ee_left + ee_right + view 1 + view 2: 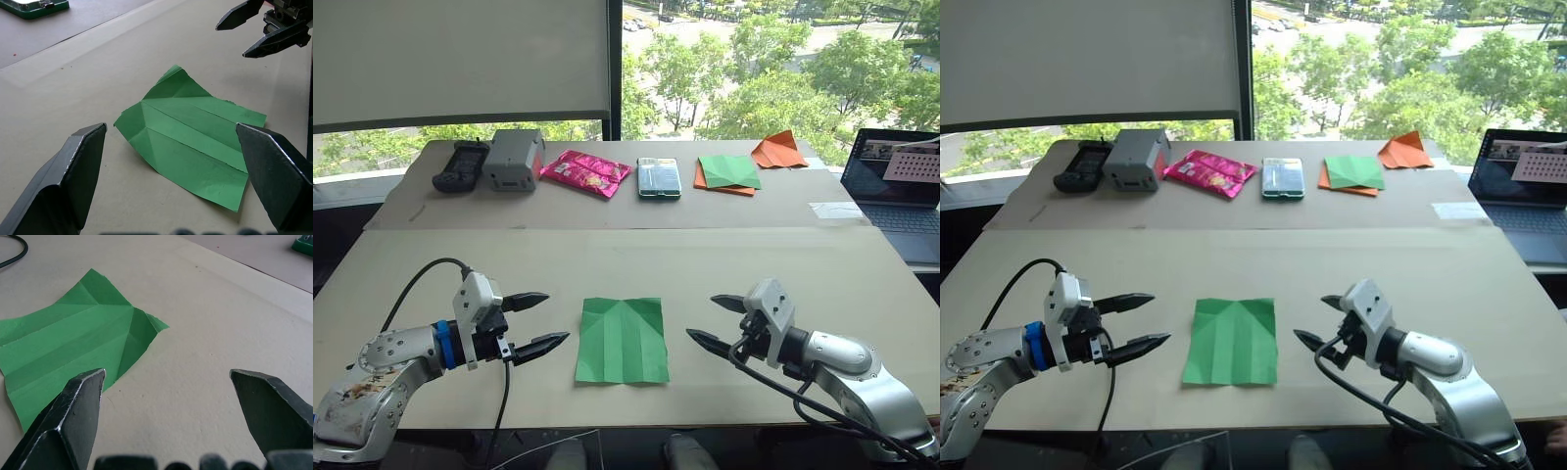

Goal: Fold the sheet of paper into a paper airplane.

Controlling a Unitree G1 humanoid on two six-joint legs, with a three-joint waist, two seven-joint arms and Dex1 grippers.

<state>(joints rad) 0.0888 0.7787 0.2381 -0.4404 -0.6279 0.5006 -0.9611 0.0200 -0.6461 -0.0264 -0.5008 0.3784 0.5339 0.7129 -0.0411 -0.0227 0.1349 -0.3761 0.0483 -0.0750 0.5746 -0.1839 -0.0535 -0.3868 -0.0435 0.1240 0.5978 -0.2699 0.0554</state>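
The sheet of paper (622,339) lies flat and unfolded on the near table (822,269), between the two grippers and touching neither. It carries crease lines along its length and at the far corners, but no flap is folded over, so I judge nearly all folding is left. The left gripper (537,321) and right gripper (717,322) both have fingers apart, holding nothing

Sheet of paper (623,340): lies flat on the near table (607,264), bare tabletop on all sides. Left gripper (536,321) just left of it, right gripper (716,322) just right, both with fingers spread, neither touching. Well beyond the sheet, a row: controller (460,166), grey box (513,160), pink packet (585,172), tin (659,177), folded papers (728,173). Laptop (899,191) far right.
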